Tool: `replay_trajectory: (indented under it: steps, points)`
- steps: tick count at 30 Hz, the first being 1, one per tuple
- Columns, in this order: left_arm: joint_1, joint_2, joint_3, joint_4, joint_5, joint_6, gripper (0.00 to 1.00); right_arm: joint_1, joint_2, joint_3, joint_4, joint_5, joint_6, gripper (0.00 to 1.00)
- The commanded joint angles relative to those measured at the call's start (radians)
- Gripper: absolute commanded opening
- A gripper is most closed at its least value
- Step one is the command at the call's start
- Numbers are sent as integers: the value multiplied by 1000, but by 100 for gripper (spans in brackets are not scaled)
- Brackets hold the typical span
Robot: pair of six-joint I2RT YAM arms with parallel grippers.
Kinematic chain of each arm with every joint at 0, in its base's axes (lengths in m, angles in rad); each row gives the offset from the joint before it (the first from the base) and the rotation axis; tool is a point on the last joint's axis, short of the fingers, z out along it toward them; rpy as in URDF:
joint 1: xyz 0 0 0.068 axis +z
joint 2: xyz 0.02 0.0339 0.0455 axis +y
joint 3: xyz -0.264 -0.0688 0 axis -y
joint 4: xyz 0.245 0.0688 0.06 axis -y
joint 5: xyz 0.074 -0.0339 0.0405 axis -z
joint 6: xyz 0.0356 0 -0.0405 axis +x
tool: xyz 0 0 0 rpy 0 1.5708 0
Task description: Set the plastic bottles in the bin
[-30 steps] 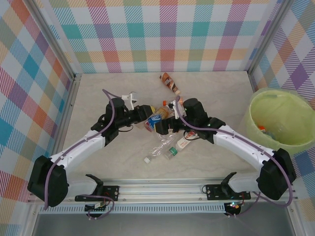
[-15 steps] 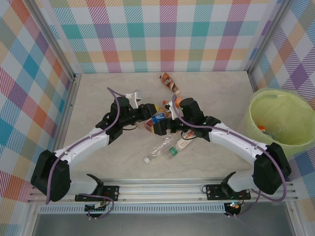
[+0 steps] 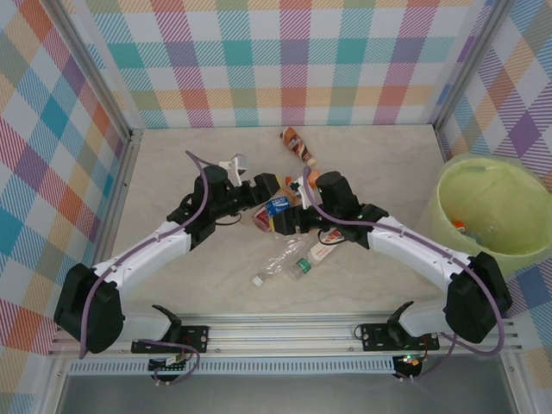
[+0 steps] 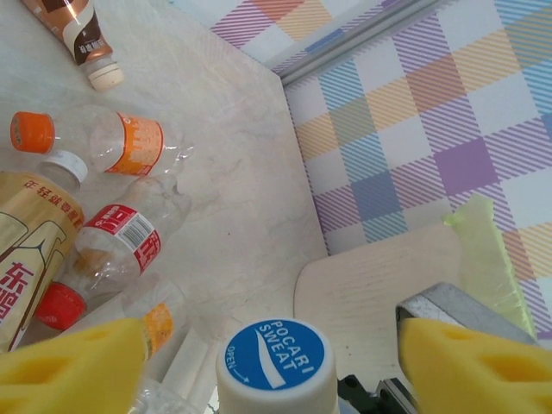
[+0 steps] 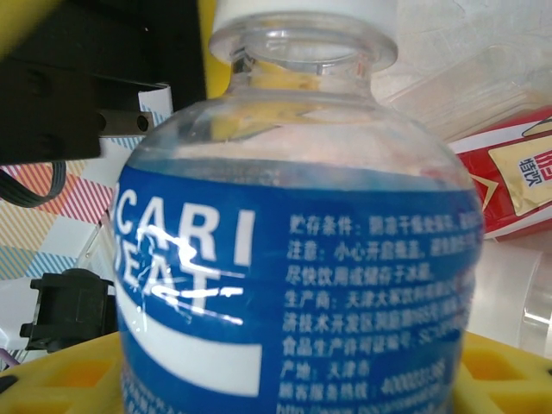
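One bin [image 3: 487, 216] stands at the right edge. Two arms stretch inward and meet mid-frame at one blue-labelled bottle [image 3: 278, 207]. The right gripper [image 5: 293, 388] clamps its body, while the left gripper [image 4: 276, 362] is spread wide either side of the cap (not touching). At least five other bottles [image 4: 121, 241] lie around it.

About seven plastic bottles [image 3: 297, 145] (some overlap) and one bin [image 3: 492, 185]
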Motion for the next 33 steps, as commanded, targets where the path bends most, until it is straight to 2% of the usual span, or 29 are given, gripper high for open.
replay_trajectory:
  steps: [1, 5, 8, 10, 15, 22, 33]
  points:
    - [-4, -29, 24, -48, -52, -45, 99, 8, -24, 29, -19, 24, -45, 53]
    - [-1, -73, -3, -92, -146, -90, 100, 7, -40, 47, -113, 94, -113, 52]
    - [14, -104, 2, -249, -268, -163, 100, 5, -65, 52, -173, 167, -154, 51]
    - [38, -121, -5, -322, -308, -200, 100, 3, -85, 53, -202, 204, -173, 51]
    - [90, -164, -89, -312, -319, -259, 100, 0, -166, 36, -225, 353, -179, 48]
    - [119, -197, -144, -316, -338, -280, 100, -8, -320, 24, -204, 524, -224, 48]
    - [135, -181, -158, -313, -332, -280, 100, -9, -474, 139, -194, 817, -451, 47]
